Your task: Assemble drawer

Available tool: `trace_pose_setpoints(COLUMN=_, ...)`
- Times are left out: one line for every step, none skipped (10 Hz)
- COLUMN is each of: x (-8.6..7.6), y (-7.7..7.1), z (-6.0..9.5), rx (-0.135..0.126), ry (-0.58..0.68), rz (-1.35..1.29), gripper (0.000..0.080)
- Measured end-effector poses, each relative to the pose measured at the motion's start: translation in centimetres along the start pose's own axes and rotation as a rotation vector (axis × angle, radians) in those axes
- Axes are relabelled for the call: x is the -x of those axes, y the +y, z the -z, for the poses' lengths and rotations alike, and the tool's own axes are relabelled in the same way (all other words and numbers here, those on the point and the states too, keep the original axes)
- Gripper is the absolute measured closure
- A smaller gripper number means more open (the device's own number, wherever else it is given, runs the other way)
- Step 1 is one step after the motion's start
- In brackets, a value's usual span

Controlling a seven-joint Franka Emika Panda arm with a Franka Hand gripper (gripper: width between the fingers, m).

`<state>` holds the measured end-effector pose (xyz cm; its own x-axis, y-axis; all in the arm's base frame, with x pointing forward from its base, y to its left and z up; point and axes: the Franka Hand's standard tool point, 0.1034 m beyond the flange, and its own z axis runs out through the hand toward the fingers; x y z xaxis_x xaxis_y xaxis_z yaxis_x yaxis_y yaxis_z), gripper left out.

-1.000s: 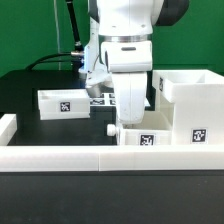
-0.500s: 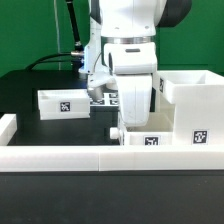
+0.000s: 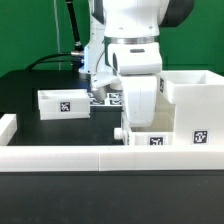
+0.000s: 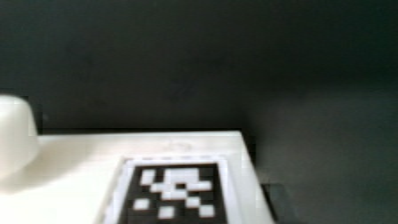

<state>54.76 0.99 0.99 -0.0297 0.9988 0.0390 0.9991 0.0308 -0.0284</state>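
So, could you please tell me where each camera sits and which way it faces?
Exterior view: low, in front of the border wall, looking level over it at the arm, the far tray and the shell; the arm's lower half shows.
Wrist view: on the wrist, looking closely down at a tagged white part on the black table; no fingers clearly show.
Shared: that part is probably the near tray under the arm.

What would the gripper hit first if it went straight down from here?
The tray directly beneath the gripper, beside the shell. The fingertips are hidden, so it may be touching the tray already.
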Motion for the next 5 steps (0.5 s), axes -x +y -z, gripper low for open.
trace_pose_setpoints(x=-0.31, y=0.1, z=-0.03, rx=-0.001, ry=0.001, rz=0.003, gripper=0.0757)
trace_pose_setpoints(x=-0.89, y=0.14, z=-0.09, rx=0.002, ry=0.001, rz=0.001, gripper=0.0757)
trace_pose_setpoints(x=-1.01, y=0.14, z=-0.11, rx=0.005, ry=0.002, rz=-0.003, gripper=0.0757)
trace_pose_setpoints(x=-0.93, y=0.13, z=-0.11, rx=0.005, ry=0.002, rz=-0.004, gripper=0.0757)
trace_pose_setpoints(x=-0.92, y=0.12, z=-0.12, rx=0.004, ry=0.002, rz=-0.004, gripper=0.0757)
